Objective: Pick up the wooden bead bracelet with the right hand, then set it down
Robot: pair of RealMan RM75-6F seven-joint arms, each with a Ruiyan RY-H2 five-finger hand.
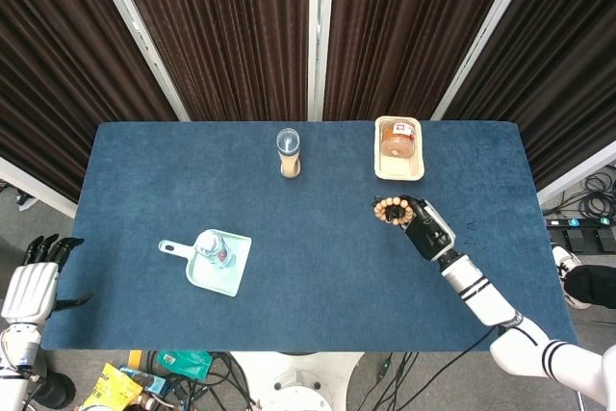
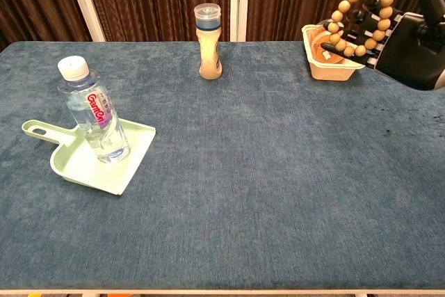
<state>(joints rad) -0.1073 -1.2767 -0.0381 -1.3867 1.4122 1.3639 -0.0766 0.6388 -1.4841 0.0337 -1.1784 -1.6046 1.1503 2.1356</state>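
Blue table [image 1: 308, 267], dark curtains behind. Right hand [image 2: 410, 39] holds bracelet [image 2: 358, 19] aloft, fingers [image 2: 341, 44] hooked through loop, near tray [image 2: 320, 67]. Pickup done; set-down left. Left hand [image 1: 34, 281] idle off-table, fingers open.

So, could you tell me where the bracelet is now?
The bracelet is held off the table by the right hand, just in front of the tray.
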